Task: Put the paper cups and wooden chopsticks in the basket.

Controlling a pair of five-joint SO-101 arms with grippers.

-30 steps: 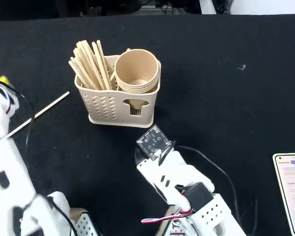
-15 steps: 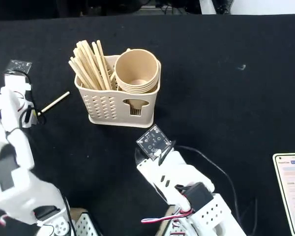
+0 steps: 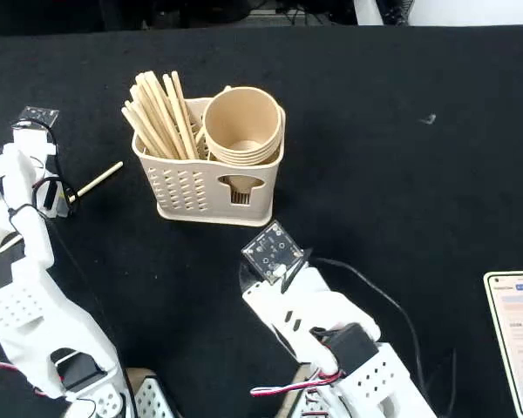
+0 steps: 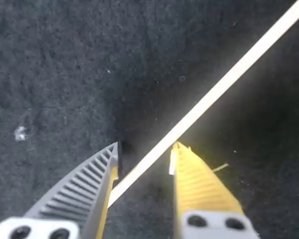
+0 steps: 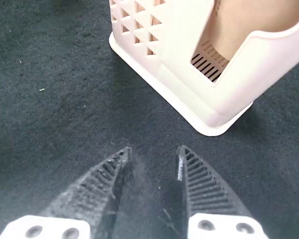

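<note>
A beige perforated basket (image 3: 211,187) stands on the black table, holding a bundle of wooden chopsticks (image 3: 161,113) on one side and a stack of paper cups (image 3: 242,129) on the other. One loose chopstick (image 3: 101,179) lies on the table to the basket's left. My left gripper (image 4: 145,148) is open low over it, and the chopstick (image 4: 224,82) runs diagonally between the fingers. My right gripper (image 5: 154,149) is open and holds nothing, just in front of the basket (image 5: 229,89) near its cup side.
A phone (image 3: 516,335) lies at the table's right edge. The right arm's body (image 3: 322,331) fills the near centre and the left arm (image 3: 22,287) the near left. Black cloth stretches bare behind and to the right of the basket.
The left arm has come down from the left edge over the loose chopstick, covering its middle. The chopstick, the basket and the right arm have not moved.
</note>
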